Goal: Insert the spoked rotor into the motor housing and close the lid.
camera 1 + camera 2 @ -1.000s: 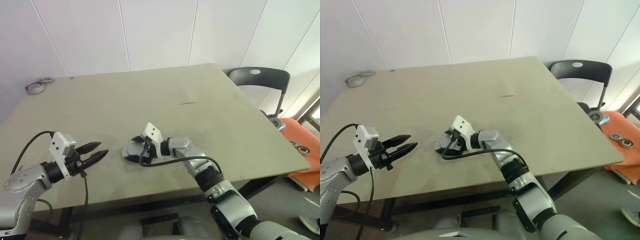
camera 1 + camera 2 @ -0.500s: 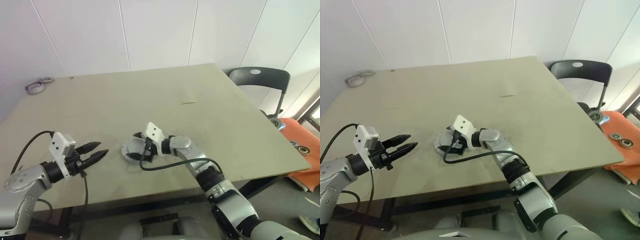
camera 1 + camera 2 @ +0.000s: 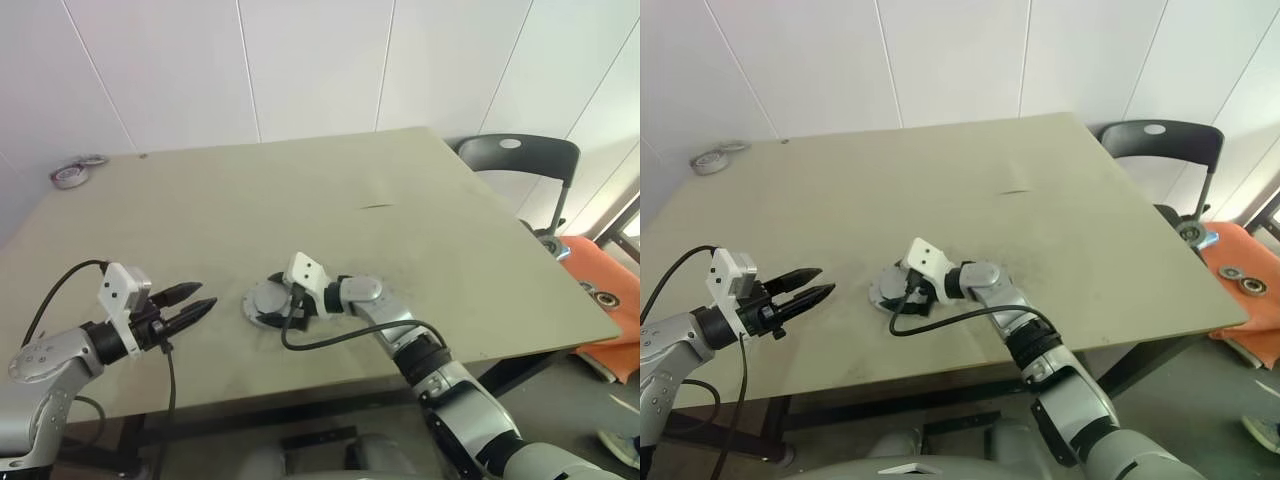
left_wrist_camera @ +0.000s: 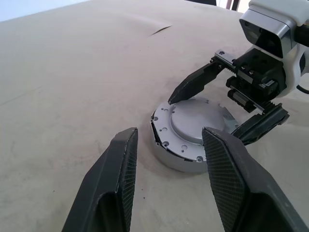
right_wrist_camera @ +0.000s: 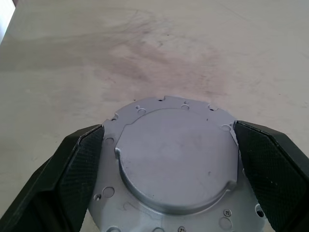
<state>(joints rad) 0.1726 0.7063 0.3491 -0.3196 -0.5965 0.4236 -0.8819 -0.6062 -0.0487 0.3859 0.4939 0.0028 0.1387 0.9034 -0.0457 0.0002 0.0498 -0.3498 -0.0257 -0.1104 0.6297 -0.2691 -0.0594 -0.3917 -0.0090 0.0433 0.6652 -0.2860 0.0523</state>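
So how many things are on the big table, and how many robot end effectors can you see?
Round silver motor part with its lid on: 1
Tape rolls at the table's far corner: 2
Black end effectors: 2, the left apart from the motor part, the right straddling it
Total: 5
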